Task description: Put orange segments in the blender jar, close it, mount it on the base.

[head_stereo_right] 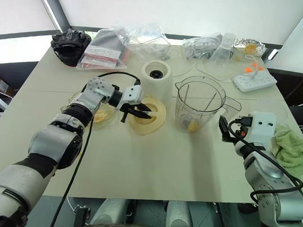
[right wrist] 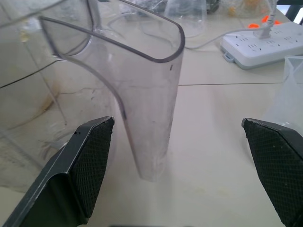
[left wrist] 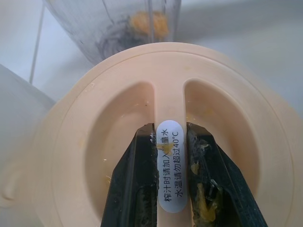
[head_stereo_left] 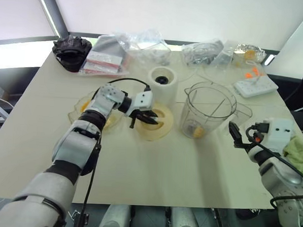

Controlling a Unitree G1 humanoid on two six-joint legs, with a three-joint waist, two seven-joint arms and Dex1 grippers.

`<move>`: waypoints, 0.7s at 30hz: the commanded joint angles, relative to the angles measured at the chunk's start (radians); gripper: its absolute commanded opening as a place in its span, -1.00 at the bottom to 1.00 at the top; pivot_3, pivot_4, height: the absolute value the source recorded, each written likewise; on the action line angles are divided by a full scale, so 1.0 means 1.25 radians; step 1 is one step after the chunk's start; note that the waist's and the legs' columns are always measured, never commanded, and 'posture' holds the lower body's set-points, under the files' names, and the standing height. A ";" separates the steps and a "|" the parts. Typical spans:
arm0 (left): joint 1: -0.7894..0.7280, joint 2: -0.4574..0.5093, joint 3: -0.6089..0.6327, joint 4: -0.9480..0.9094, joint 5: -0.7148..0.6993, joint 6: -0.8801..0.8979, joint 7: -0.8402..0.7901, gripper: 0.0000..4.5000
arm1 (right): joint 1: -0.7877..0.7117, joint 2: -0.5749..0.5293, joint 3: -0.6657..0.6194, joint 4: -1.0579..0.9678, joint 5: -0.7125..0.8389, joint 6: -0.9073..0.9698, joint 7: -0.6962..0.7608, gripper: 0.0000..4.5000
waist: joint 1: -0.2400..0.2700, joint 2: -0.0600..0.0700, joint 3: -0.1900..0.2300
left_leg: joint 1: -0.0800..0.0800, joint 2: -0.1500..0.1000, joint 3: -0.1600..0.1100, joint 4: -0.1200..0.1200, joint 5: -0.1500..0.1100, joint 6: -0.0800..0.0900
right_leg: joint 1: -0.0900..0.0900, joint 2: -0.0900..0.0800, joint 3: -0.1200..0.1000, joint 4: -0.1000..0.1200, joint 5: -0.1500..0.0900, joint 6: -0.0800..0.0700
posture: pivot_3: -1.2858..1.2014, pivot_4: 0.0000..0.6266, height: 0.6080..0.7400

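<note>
Fingers [left wrist: 137, 189] on the left gripper [head_stereo_left: 142, 116] are pinched tight on the centre rib of the cream lid [head_stereo_left: 153, 122] (there's orange pulp smeared all over the black pads), and the lid sits just off the table [head_stereo_left: 138, 163], right in front of the white base [head_stereo_left: 162, 82]. The right gripper [right wrist: 180, 170] is spread wide, holding nothing, with the handle [right wrist: 151, 99] of the blender jar [head_stereo_left: 207, 110] standing between its fingers but not touched. Orange segments [head_stereo_left: 195, 130] lie in the bottom of the jar, which stands just right of the base.
</note>
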 commanded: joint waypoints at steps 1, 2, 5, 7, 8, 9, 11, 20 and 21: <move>0.001 0.014 0.019 -0.051 -0.031 0.011 -0.008 -0.87 | -0.023 0.020 0.007 0.012 -0.032 -0.026 -0.001 1.00 | -0.001 0.000 0.000 | 0.000 0.000 0.000 0.000 0.000 0.000 | 0.000 0.000 0.000 0.000 0.000 0.000 | 0.03 -0.52 1.00; 0.005 0.016 0.019 -0.060 -0.034 0.015 -0.008 -0.87 | -0.029 0.027 0.009 0.019 -0.041 -0.030 0.000 1.00 | -0.001 0.000 0.000 | 0.000 0.000 0.000 0.000 0.000 0.000 | 0.000 0.000 0.000 0.000 0.000 0.000 | 0.03 -0.52 1.00; 0.012 0.021 0.023 -0.081 -0.043 0.018 0.010 -0.87 | -0.058 0.053 0.011 0.049 -0.071 -0.047 -0.012 1.00 | -0.002 0.000 0.000 | 0.000 0.000 0.000 0.000 0.000 0.000 | 0.000 0.000 0.000 0.000 0.000 0.000 | 0.03 -0.52 1.00; 0.015 0.024 0.028 -0.099 -0.055 0.032 0.012 -0.87 | -0.075 0.068 0.014 0.065 -0.084 -0.051 -0.016 1.00 | -0.002 0.000 0.000 | 0.000 0.000 0.000 0.000 0.000 0.000 | 0.000 0.000 0.000 0.000 0.000 0.000 | 0.03 -0.52 1.00; 0.018 0.026 0.029 -0.110 -0.060 0.039 0.011 -0.87 | -0.082 0.074 0.016 0.070 -0.090 -0.053 -0.016 1.00 | -0.002 0.000 0.000 | 0.000 0.000 0.000 0.000 0.000 0.000 | 0.000 0.000 0.000 0.001 0.000 0.000 | 0.03 -0.52 1.00; 0.021 0.028 0.030 -0.121 -0.065 0.047 0.011 -0.87 | -0.090 0.081 0.019 0.077 -0.097 -0.056 -0.017 1.00 | -0.002 0.000 0.000 | 0.000 0.000 0.000 0.000 0.000 0.000 | 0.000 0.000 0.000 0.001 0.000 0.000 | 0.03 -0.52 1.00; 0.027 0.034 0.031 -0.141 -0.072 0.061 0.014 -0.87 | -0.106 0.094 0.022 0.090 -0.108 -0.061 -0.020 1.00 | -0.002 0.000 0.000 | 0.000 0.000 0.000 0.000 0.000 0.000 | 0.000 0.000 0.000 0.001 0.000 0.000 | 0.03 -0.52 1.00; 0.056 0.075 0.054 -0.252 -0.112 0.142 0.043 -0.87 | -0.143 0.127 0.033 0.114 -0.139 -0.062 -0.005 -0.47 | -0.004 0.001 0.000 | 0.000 0.000 -0.001 0.000 0.000 0.000 | 0.000 0.000 0.000 0.001 0.000 0.000 | 0.03 -0.52 1.00; 0.053 0.085 0.059 -0.260 -0.118 0.155 0.046 -0.87 | -0.142 0.127 0.036 0.110 -0.139 -0.059 -0.001 -0.57 | -0.003 0.001 0.000 | 0.001 0.000 -0.001 0.000 0.000 0.000 | 0.000 0.000 0.000 0.001 0.000 0.000 | 0.03 -0.52 1.00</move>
